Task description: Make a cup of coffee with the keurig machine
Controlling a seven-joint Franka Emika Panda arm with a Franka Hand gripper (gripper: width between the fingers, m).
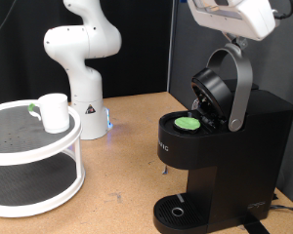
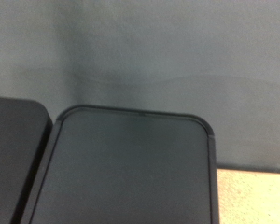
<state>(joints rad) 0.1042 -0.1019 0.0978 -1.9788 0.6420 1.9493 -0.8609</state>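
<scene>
Closest to me, the keurig machine (image 1: pixel 220 161) stands on the wooden table (image 1: pixel 117 146) at the exterior view's right, its round drip tray (image 1: pixel 176 212) at the bottom front. Its lid (image 1: pixel 213 93) is tipped up and open, the silver-grey handle (image 1: pixel 241 83) arching over it, and a pod with a green top (image 1: pixel 189 124) sits in the open chamber. At the exterior view's left, about as near, is a white two-tier round stand (image 1: pixel 29 161) with dark perforated shelves. The cup (image 1: pixel 54 112) rests upright on its upper shelf, toward the rim that faces the machine, well apart from the machine itself. A small piece of green tape is on the cup's handle. Further back, between stand and machine, the white robot arm base (image 1: pixel 80 63) stands against a dark curtain (image 1: pixel 146 44). Up at the exterior view's top right, the robot's hand (image 1: pixel 234 18) hangs above the raised lid with the gripper's fingers closed on the top of its handle. The wrist view shows only a blurred dark rounded top of the machine (image 2: pixel 131 168), and no fingers.
</scene>
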